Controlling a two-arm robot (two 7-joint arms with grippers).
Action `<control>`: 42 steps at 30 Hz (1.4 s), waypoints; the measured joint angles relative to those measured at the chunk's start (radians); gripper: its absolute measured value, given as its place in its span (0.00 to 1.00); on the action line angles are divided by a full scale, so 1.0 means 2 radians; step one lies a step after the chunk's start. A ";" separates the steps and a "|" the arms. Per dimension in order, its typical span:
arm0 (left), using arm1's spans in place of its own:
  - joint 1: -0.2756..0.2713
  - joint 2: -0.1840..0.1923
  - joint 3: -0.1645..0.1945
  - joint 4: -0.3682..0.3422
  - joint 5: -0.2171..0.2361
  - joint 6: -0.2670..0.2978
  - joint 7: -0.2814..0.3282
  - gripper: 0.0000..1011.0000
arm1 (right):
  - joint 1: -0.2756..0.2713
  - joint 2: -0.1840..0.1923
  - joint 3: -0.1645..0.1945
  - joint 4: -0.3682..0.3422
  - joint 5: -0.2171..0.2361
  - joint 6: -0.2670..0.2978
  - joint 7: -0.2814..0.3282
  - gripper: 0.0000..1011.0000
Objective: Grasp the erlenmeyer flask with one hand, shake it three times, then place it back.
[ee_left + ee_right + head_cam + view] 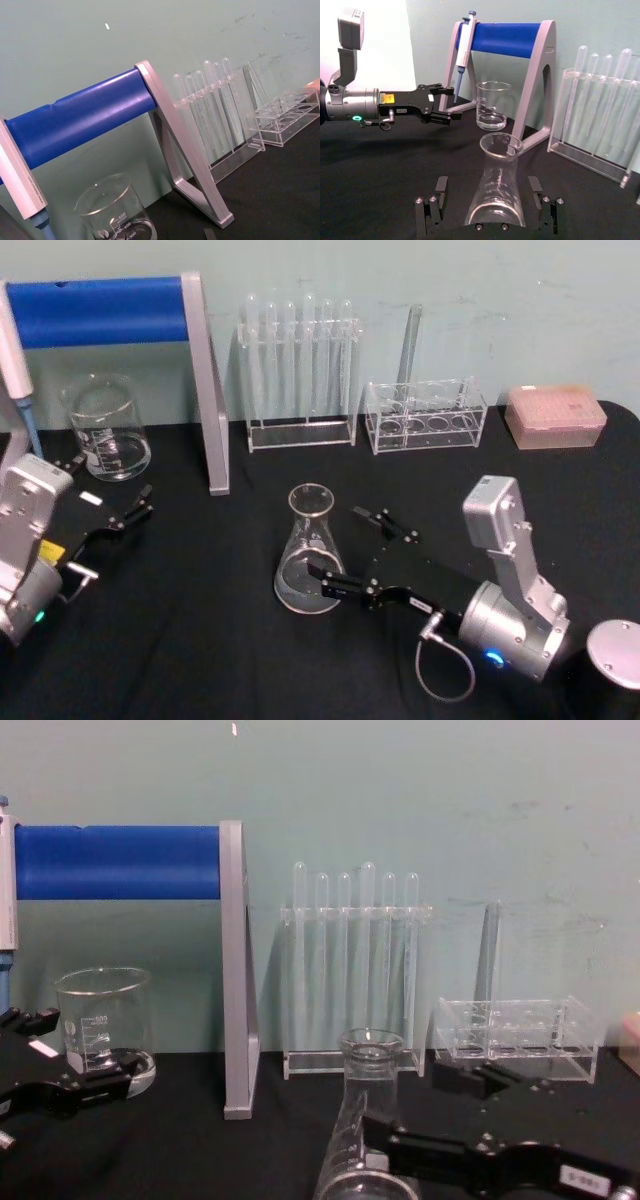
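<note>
The clear glass conical erlenmeyer flask (308, 558) stands upright near the middle of the black surface (200, 650), its neck pointing straight up, in front of the clear test-tube rack (300, 430). The black two-finger right end effector (335, 545) reaches in low from the robot's right, spread wide with a finger on each side of the lower cone and apart from the glass, so closing across the vertical axis looks like the next step. The black left end effector (110, 523), likewise spread, sits well apart by the clear straight-sided beaker (105, 430).
</note>
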 joint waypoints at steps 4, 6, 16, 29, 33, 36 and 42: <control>0.000 0.000 0.000 0.000 0.000 0.000 0.000 0.99 | 0.012 -0.013 -0.005 0.017 -0.009 0.000 0.005 0.99; 0.000 0.000 0.000 0.000 0.000 0.000 0.000 0.99 | 0.019 -0.022 -0.007 0.028 -0.015 -0.002 0.008 0.99; 0.000 0.000 0.000 0.000 0.000 0.000 0.000 0.99 | 0.046 -0.054 -0.009 0.068 -0.036 -0.013 0.014 0.99; 0.000 0.000 0.000 0.000 0.000 0.000 0.000 0.99 | 0.066 -0.084 -0.001 0.101 -0.052 -0.021 0.016 0.99; 0.000 0.000 0.000 0.000 0.000 0.000 0.000 0.99 | 0.069 -0.090 0.000 0.108 -0.055 -0.022 0.016 0.99; 0.000 0.000 0.000 0.000 0.000 0.000 0.000 0.99 | 0.070 -0.093 0.001 0.111 -0.057 -0.022 0.016 0.99; 0.000 0.000 0.000 0.000 0.000 0.000 0.000 0.99 | 0.070 -0.095 0.004 0.112 -0.061 -0.020 0.013 0.99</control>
